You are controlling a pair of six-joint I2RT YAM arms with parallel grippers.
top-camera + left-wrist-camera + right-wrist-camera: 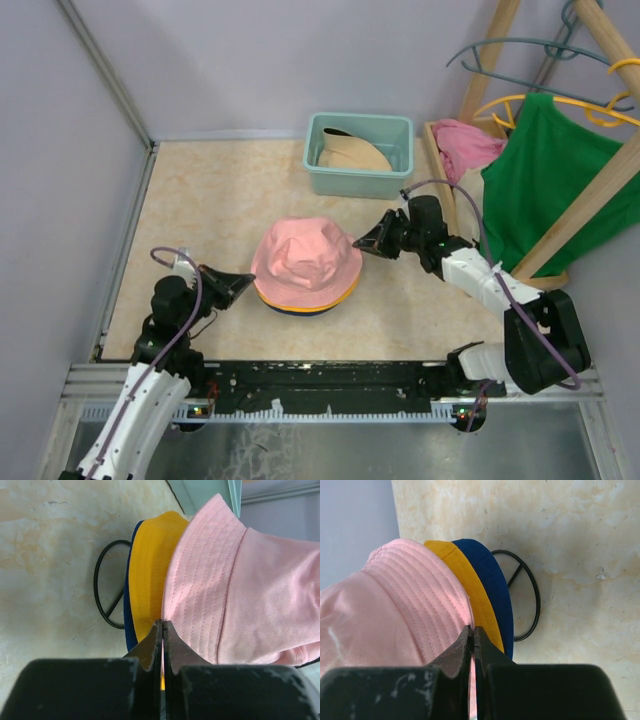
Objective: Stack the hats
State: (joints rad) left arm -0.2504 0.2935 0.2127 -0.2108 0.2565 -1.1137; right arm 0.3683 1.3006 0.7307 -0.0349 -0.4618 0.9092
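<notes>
pale marbled table point(200, 200) across most of the top view. green shirt point(545, 170) on a hanger at the upper right. teal bin point(358, 183) at the upper centre, with the beige hat point(350, 152) lying inside. at the centre, three hats in one stack: pink hat point(303, 258) on top, yellow hat point(147, 575) under it, navy hat point(487, 575) at the bottom. left gripper point(250, 280) at the stack's left edge, jaws pressed together, tips against the brims; any pinch on cloth impossible to tell. right gripper point(357, 243) at the stack's upper right edge, jaws likewise closed, tips at the pink brim. thin black ring point(95, 582) flat on the table, partly under the navy brim.
</notes>
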